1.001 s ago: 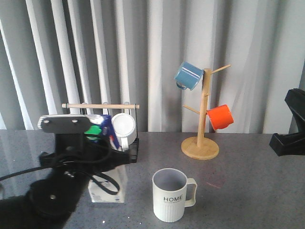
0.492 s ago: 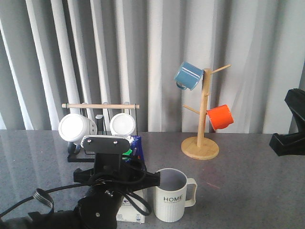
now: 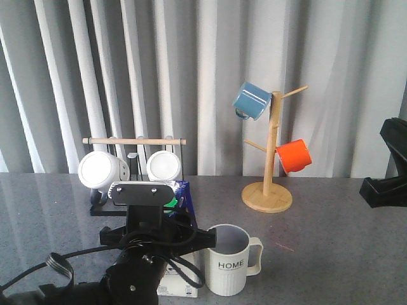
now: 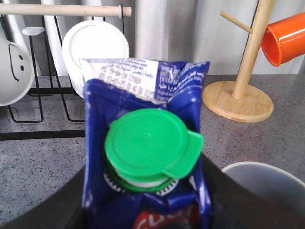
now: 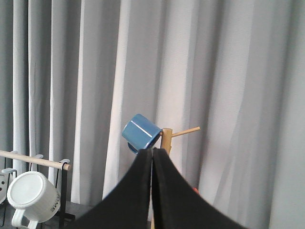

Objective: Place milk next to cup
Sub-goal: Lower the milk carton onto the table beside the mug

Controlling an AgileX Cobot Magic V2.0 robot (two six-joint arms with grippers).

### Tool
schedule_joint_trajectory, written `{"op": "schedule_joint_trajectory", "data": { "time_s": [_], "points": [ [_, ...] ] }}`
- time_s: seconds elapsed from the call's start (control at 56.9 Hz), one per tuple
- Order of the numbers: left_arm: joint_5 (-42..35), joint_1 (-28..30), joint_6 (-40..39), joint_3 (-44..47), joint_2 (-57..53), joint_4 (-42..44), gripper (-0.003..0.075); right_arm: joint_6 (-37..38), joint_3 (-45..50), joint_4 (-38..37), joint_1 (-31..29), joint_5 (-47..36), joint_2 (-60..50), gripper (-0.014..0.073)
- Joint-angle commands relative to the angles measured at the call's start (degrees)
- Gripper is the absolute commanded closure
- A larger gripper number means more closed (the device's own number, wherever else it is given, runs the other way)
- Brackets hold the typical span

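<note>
Left hand grips one milk beside one cup.

Left arm blocks the near-left table; milk stands just left of the cup, hardly any gap between. Wire rack with white mugs closes off the far left. Mug tree stands far right of centre. Near right of the cup, table surface lies open to the picture's right edge.
</note>
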Motion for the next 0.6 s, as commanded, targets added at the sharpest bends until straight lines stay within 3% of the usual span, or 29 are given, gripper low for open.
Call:
{"op": "schedule_joint_trajectory", "data": {
  "time_s": [0.0,0.158,0.263,0.369,0.544,0.579],
  "points": [
    [-2.26,-0.43,-0.64,-1.76,-2.40,1.67,0.0723,-0.32,-1.78,-0.10,-0.20,-4.06,-0.80,0.0602],
    [-2.25,-0.43,-0.32,-1.76,-2.46,1.67,0.0709,-0.32,-1.78,-0.10,-0.20,-4.06,-0.80,0.0602],
    [-1.33,-0.43,0.00,-1.76,-2.53,2.14,0.0622,-0.32,-1.78,-0.10,-0.20,-4.06,-0.80,0.0602],
    [-1.18,-0.51,-0.24,-1.76,-2.53,2.27,0.0434,-0.32,-1.78,-0.10,-0.20,-4.06,-0.80,0.0602],
    [-0.90,-0.51,0.39,-1.76,-3.49,2.27,0.0009,-0.32,-1.78,-0.10,-0.20,-4.06,-0.80,0.0602],
    [-0.90,-0.51,0.84,-1.76,-3.77,2.28,-0.0016,-0.32,-1.78,-0.10,-0.20,-4.06,-0.80,0.0602]
  ]
}}
